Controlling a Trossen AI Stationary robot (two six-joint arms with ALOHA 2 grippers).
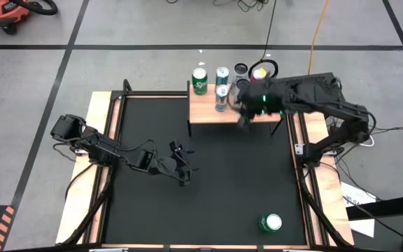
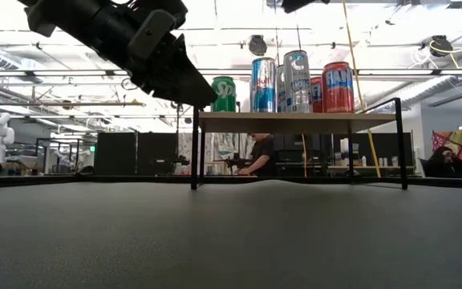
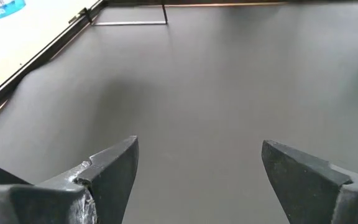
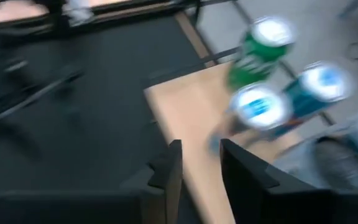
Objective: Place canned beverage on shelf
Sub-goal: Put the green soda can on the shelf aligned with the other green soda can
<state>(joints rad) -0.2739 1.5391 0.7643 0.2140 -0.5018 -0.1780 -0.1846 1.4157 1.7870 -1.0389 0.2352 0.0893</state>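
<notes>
The light-wood shelf stands at the table's far edge on thin black legs. Several cans stand upright on it: a green one, a blue one, a silver one and a red one. My right gripper hovers above the shelf's near edge, slightly open, with nothing between its fingers. My left gripper stands open and empty over the middle of the black table. Another green can rests on the table near its near right corner.
The black table top has raised wooden side rails. The shelf's black legs stand on the table. Cables and an orange vacuum lie on the floor beyond the table. A person shows far behind the shelf.
</notes>
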